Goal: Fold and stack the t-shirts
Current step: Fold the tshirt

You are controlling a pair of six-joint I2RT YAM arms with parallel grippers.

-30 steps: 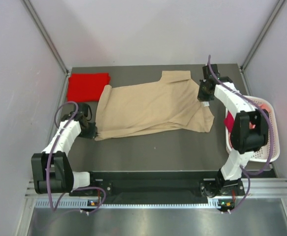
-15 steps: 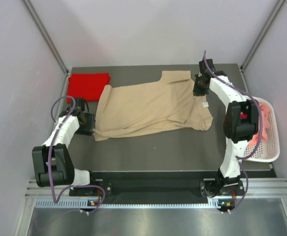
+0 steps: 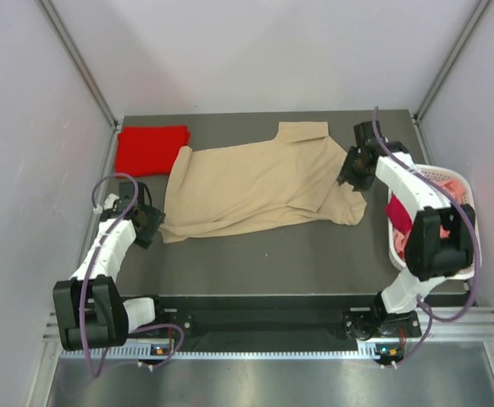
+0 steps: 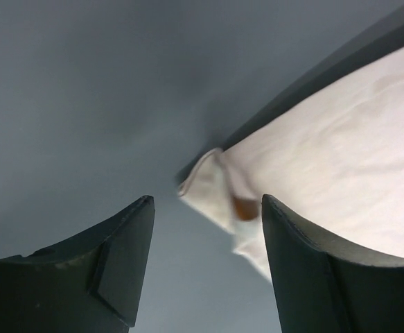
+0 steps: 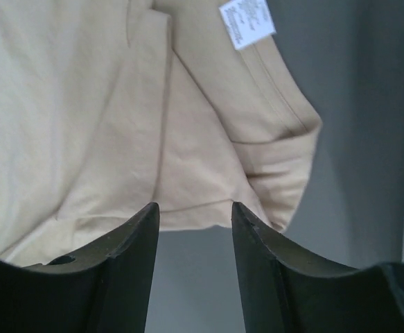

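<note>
The tan, soft cloth short-sleeved t-shirt (image 3: 263, 186) lies spread mid-tabletop (image 3: 263, 254), rumpled at its right sleeve. The left pincer (image 3: 153, 224) and right pincer (image 3: 348, 172) both hang with jaws apart, empty. Light, floppy stuff, I'd say: best pinched at hem corners and shoulders.

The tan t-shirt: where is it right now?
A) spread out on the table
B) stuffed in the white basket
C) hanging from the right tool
A: the tan t-shirt lies spread on the table, with the left tool and right tool open and empty.
</note>
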